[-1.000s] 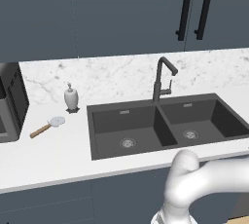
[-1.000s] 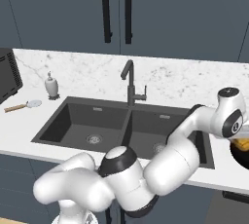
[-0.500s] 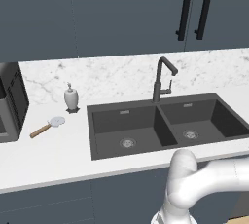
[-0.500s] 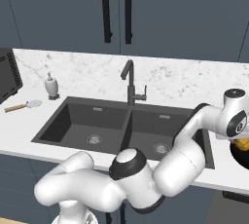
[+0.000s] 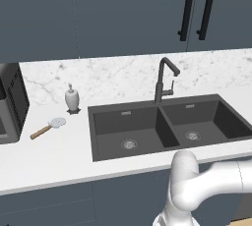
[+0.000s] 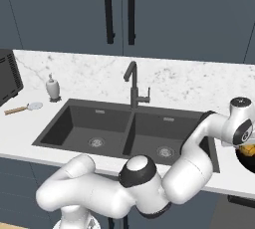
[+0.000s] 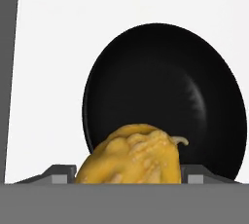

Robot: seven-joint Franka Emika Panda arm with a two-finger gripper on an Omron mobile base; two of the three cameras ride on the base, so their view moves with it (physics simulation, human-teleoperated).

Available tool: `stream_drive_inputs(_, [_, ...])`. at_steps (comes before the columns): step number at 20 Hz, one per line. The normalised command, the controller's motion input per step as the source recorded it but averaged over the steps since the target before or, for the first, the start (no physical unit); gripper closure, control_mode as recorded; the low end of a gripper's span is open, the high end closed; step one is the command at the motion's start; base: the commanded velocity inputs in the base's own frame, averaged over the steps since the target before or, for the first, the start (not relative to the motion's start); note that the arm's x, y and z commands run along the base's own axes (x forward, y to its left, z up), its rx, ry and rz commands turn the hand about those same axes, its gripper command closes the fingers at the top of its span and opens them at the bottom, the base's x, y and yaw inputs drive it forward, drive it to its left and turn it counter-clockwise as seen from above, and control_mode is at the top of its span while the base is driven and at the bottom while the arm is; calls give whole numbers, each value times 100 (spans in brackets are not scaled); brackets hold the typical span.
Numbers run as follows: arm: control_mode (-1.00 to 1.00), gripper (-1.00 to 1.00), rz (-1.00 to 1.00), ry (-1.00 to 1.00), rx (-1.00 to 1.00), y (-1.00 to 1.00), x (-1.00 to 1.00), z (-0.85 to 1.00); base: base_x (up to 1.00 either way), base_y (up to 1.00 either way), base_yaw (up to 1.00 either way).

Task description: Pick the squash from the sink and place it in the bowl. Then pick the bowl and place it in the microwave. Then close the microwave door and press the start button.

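Note:
The yellow-orange squash [image 7: 129, 155] sits between my fingertips [image 7: 62, 173], with my gripper [image 7: 130, 176] shut on it. Just beyond it lies the glossy black bowl [image 7: 165, 86] on the white counter. Seen from the right base, my gripper [image 6: 246, 146] hangs at the far right edge, past the sink [image 6: 64, 123], holding the squash [image 6: 247, 149] just above the bowl [image 6: 246, 162]. Both basins of the dark sink [image 5: 101, 122] hold nothing but their drains. The microwave and its door are partly in view.
A dark gooseneck faucet [image 5: 165, 80] rises behind the sink. Left of the sink stand a soap dispenser [image 5: 72, 98] and a wooden-handled tool [image 5: 48, 127]. A black box appliance [image 5: 10, 103] sits at the far left. Dark cabinets [image 6: 119, 11] hang above.
My hand has drifted a little to the right and down toward the bowl, still carrying the squash. Nothing else has moved.

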Motion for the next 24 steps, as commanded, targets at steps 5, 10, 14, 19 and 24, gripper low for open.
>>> stream_drive_inputs(5, [-100, -100, 4, 0, 0, 0, 15, -37, 0, 0, 0])
stream_drive_inputs(10, [-100, -100, 2, 0, 0, -1, 7, -4, 0, 0, 0])
stream_drive_inputs(14, [-100, -100, 0, 0, 0, 0, 0, 0, 0, 0, 0])
stream_drive_inputs(19, [-100, -100, 0, -3, 0, 11, -1, 6, 0, 0, 0])
stream_drive_inputs(24, [-100, -100, 0, -1, 0, 38, -8, 21, 0, 0, 0])
